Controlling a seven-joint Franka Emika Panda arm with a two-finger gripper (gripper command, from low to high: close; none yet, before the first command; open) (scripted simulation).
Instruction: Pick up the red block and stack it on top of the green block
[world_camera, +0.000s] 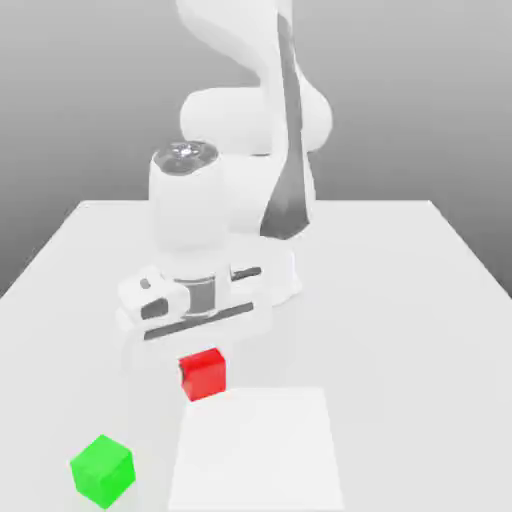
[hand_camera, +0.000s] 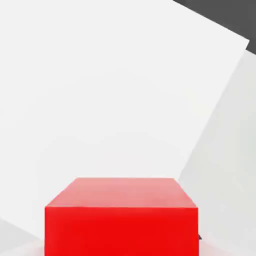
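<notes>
The red block (world_camera: 203, 373) is held above the white table, directly under the arm's hand. My gripper (world_camera: 201, 342) is straight over it and shut on the red block, whose top edge meets the underside of the hand. In the hand view the red block (hand_camera: 121, 217) looms very close, with its top face and one side showing. The green block (world_camera: 102, 468) rests on the table towards the exterior view's left and nearer the camera, apart from the red block and the gripper.
The white table (world_camera: 420, 300) carries a brighter white square patch (world_camera: 257, 450) just beside the red block, on the exterior view's right of the green block. The arm's base (world_camera: 270, 270) rises behind the hand.
</notes>
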